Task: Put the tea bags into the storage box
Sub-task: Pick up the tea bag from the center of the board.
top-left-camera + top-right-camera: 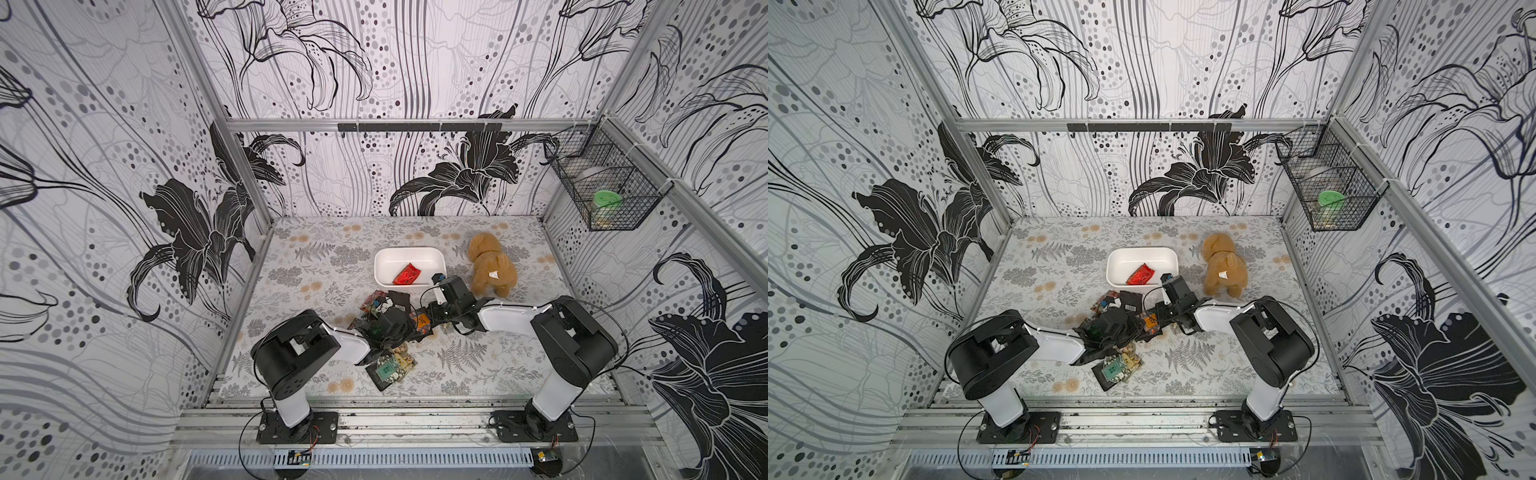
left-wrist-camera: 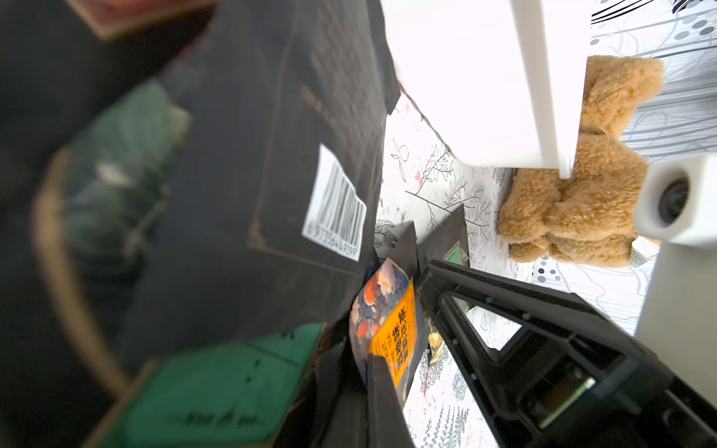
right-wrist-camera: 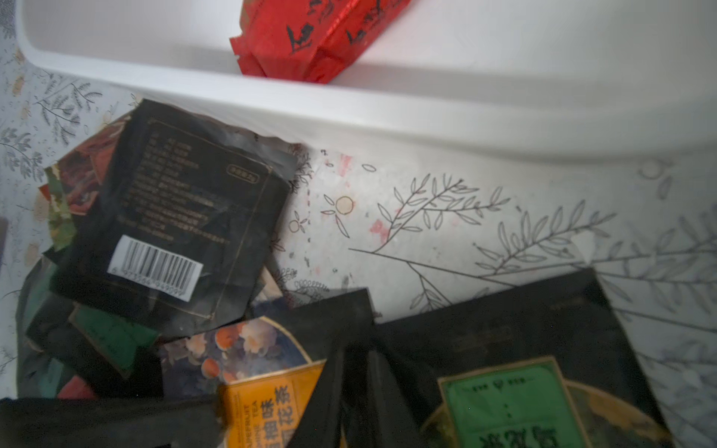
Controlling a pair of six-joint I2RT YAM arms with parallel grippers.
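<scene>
Tea bags (image 1: 388, 368) heaped at six o'clock from the box (image 1: 409, 250), presumably for short transfers; left gripper (image 1: 399, 323) clenched, right gripper (image 1: 429, 318) indeterminate (pile hides contact).

The two arms (image 1: 349, 345) (image 1: 507, 318) are covering the middle of the tea bags (image 1: 388, 369) (image 1: 1115, 368) in both top views. The right wrist view's edge is cutting off the red packet (image 3: 310, 35). The nearest green-labelled sachet (image 2: 217, 388) is showing blurred in the left wrist view.

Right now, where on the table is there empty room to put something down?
Bare table lies left of the white box, up to the wall. More lies front right, between the tea bags and the right arm. The middle is crowded: tea bags pile up before the box, with the teddy beside it.
</scene>
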